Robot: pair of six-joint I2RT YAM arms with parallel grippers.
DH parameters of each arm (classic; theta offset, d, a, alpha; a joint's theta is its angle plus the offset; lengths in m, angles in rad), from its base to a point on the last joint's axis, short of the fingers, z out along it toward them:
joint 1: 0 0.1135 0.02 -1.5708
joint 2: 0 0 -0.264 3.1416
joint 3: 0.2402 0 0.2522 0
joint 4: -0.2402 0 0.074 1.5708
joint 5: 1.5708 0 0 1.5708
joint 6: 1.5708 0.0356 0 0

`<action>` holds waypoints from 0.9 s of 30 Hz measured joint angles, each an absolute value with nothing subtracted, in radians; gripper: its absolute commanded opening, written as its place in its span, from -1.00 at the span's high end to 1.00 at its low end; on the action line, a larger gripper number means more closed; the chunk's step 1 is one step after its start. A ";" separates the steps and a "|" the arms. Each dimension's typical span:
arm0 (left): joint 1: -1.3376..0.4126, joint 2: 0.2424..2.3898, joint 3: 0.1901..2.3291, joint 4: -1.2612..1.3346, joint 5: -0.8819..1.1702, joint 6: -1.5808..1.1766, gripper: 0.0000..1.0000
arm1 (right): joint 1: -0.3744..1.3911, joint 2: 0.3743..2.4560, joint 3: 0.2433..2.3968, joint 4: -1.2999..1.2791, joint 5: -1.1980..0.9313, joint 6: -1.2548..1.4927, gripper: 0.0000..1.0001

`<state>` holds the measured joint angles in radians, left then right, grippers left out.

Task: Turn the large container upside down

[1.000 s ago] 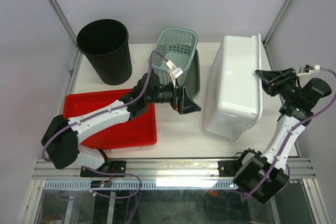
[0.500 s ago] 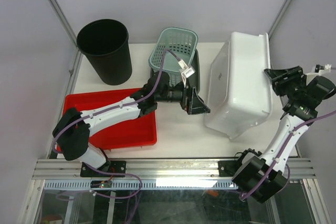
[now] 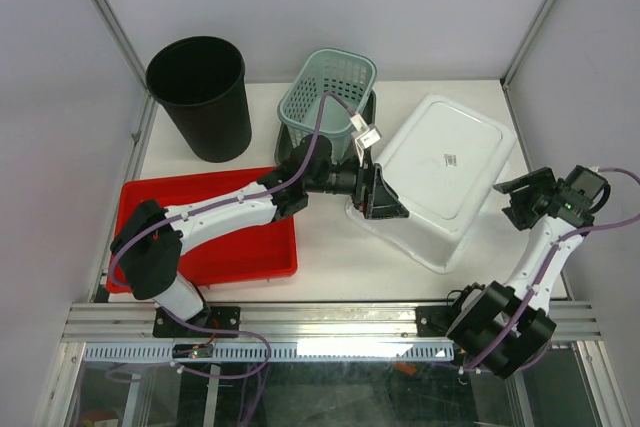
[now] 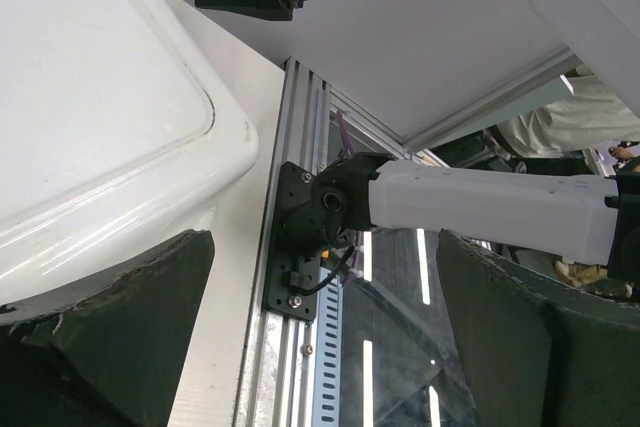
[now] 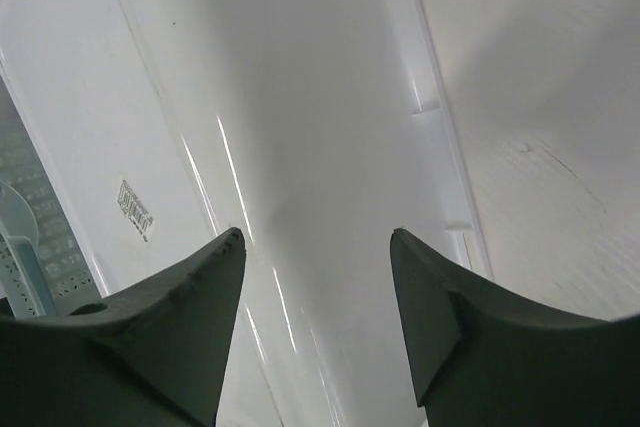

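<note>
Two open, empty grippers flank it: left gripper (image 3: 383, 202), jaws spread, just beside the large container (image 3: 445, 162), which lies base-up ahead of them; right gripper (image 3: 520, 199), jaws apart, faces its right side. Probably light, stiff, slick plastic; grip the rim lip.

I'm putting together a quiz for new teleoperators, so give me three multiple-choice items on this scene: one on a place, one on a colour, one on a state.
1. Where on the table is the red tray?
A. near left
B. far right
C. centre

2. What colour is the mesh basket?
A. red
B. teal
C. white

3. How does the large container lie?
A. opening up
B. on its side
C. bottom up

Answers: 1 A, it fills the near left corner; 2 B, its lattice walls are teal; 3 C, its flat labelled bottom faces the top camera.
</note>
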<state>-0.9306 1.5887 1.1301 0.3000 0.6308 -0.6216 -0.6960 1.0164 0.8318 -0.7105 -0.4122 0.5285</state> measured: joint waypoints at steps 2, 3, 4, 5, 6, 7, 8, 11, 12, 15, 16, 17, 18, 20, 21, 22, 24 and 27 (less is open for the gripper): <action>-0.931 1.589 1.131 0.300 0.633 -0.623 -0.98 | -0.696 1.004 0.833 -0.721 -0.398 0.519 -0.35; -0.933 1.589 1.131 0.300 0.634 -0.624 -0.98 | -0.696 1.000 0.837 -0.729 -0.390 0.516 -0.37; -0.933 1.589 1.131 0.301 0.635 -0.625 -0.98 | -0.695 0.996 0.842 -0.738 -0.382 0.513 -0.38; -0.935 1.589 1.131 0.300 0.635 -0.625 -0.98 | -0.694 0.993 0.849 -0.746 -0.374 0.509 -0.39; -0.937 1.589 1.131 0.300 0.634 -0.625 -0.98 | -0.690 0.987 0.859 -0.754 -0.363 0.505 -0.39; -0.937 1.589 1.131 0.295 0.633 -0.624 -0.98 | -0.686 0.981 0.867 -0.762 -0.354 0.502 -0.39; -0.937 1.589 1.134 0.284 0.626 -0.618 -0.98 | -0.679 0.973 0.878 -0.770 -0.344 0.498 -0.40; -0.937 1.585 1.151 0.209 0.555 -0.586 -0.98 | -0.643 0.938 0.915 -0.795 -0.318 0.486 -0.40; -0.937 1.582 1.156 0.183 0.525 -0.577 -0.98 | -0.627 0.923 0.927 -0.801 -0.317 0.480 -0.40; -0.937 1.561 1.166 0.088 0.410 -0.548 -0.98 | -0.562 0.855 0.959 -0.805 -0.330 0.469 -0.40; -0.937 1.548 1.165 0.059 0.370 -0.538 -0.98 | -0.542 0.832 0.966 -0.805 -0.338 0.468 -0.40; -0.936 1.533 1.159 0.040 0.336 -0.532 -0.98 | -0.515 0.802 0.973 -0.805 -0.353 0.467 -0.40; -0.936 1.509 1.144 0.028 0.306 -0.529 -0.98 | -0.487 0.770 0.978 -0.805 -0.372 0.467 -0.40; -0.937 1.438 1.090 0.007 0.253 -0.523 -0.98 | -0.441 0.719 0.982 -0.805 -0.412 0.469 -0.40; -0.937 1.399 1.061 -0.004 0.228 -0.522 -0.98 | -0.413 0.693 0.982 -0.805 -0.438 0.473 -0.40; -0.937 1.362 1.033 -0.016 0.201 -0.521 -0.98 | -0.385 0.669 0.979 -0.801 -0.464 0.482 -0.40; -0.937 1.292 0.976 -0.031 0.139 -0.521 -0.98 | -0.321 0.621 0.953 -0.776 -0.516 0.505 -0.40; -0.937 1.212 0.900 -0.065 0.024 -0.524 -0.98 | -0.226 0.563 0.883 -0.754 -0.565 0.543 -0.41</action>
<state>-0.9371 1.2121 0.9005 -0.0650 0.0242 -0.5243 -0.2264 0.5632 0.8833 -0.7544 -0.5648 0.5426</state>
